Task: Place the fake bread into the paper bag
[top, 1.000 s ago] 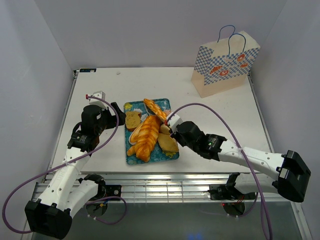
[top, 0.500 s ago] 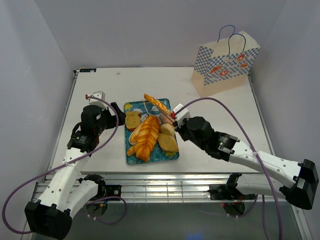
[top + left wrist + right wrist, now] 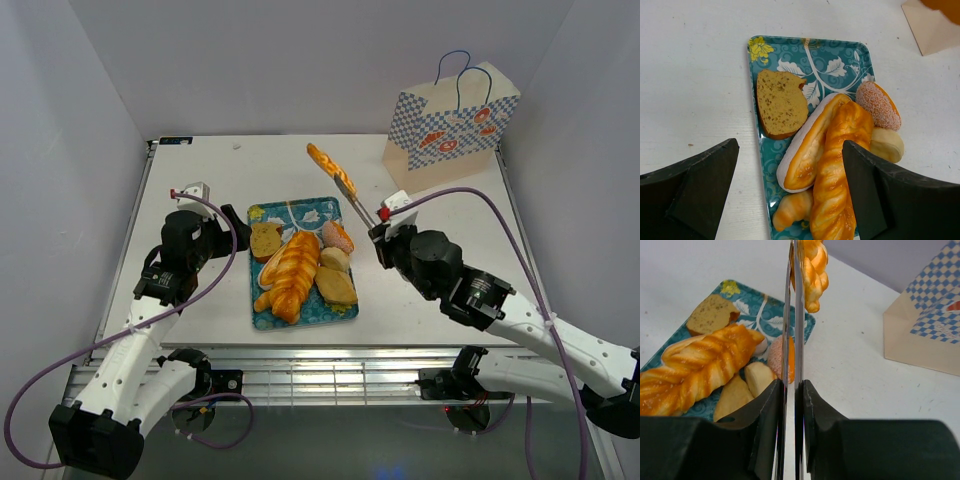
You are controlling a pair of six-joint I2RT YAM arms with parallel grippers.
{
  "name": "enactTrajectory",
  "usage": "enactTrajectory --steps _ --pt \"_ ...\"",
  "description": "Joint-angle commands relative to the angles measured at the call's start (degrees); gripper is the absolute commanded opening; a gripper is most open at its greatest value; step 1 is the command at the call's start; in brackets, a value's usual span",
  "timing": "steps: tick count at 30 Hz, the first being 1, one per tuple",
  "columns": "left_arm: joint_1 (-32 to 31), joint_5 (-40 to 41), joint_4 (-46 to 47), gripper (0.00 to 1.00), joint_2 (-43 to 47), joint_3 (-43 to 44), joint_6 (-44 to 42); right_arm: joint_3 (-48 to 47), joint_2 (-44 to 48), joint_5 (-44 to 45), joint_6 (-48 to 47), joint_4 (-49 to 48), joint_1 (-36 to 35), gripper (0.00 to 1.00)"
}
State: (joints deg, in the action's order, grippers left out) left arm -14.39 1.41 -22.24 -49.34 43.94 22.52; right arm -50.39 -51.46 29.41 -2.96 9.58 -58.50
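My right gripper [image 3: 383, 232] [image 3: 794, 390] is shut on metal tongs [image 3: 360, 205] [image 3: 793, 320]. The tongs pinch a small braided bread [image 3: 329, 165] [image 3: 813, 270] and hold it in the air between the tray and the paper bag [image 3: 452, 128] [image 3: 930, 320], which stands upright at the back right. The blue patterned tray [image 3: 268, 312] [image 3: 840, 55] holds more fake bread: a large braided loaf [image 3: 291, 272] [image 3: 840, 170], a toast slice [image 3: 265, 240] [image 3: 782, 102], an oval bun, a sugared roll [image 3: 879, 105] and a croissant [image 3: 792, 210]. My left gripper [image 3: 235, 222] [image 3: 790, 192] is open above the tray's left side.
The white table [image 3: 200, 170] is enclosed by grey walls on the left, back and right. A metal rail runs along the front edge [image 3: 330, 370].
My right gripper has lifted the tongs with the small braided bread off the tray and carried it back and to the right, towards the bag. The left arm has not moved.
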Motion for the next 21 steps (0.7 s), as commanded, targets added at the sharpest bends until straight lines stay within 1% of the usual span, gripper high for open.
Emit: enactTrajectory --steps 1,5,7,11,21 --pt "0.0 -0.3 0.4 0.95 1.4 -0.3 0.0 -4.9 2.6 6.2 1.2 -6.6 2.0 0.08" --pt "0.0 -0.4 0.4 0.95 1.8 -0.2 0.0 -8.5 2.6 8.0 2.5 -7.3 5.7 0.08" --pt "0.0 -0.4 0.4 0.95 2.0 -0.2 0.0 -10.9 2.4 6.1 2.5 -7.2 8.9 0.08" --pt "0.0 -0.9 0.5 0.95 2.1 -0.3 0.2 -15.6 0.9 4.3 5.5 -5.8 14.8 0.08" --pt "0.0 -1.3 0.6 0.95 2.4 -0.3 0.2 -25.2 -2.9 -0.7 11.6 -0.6 24.7 0.08"
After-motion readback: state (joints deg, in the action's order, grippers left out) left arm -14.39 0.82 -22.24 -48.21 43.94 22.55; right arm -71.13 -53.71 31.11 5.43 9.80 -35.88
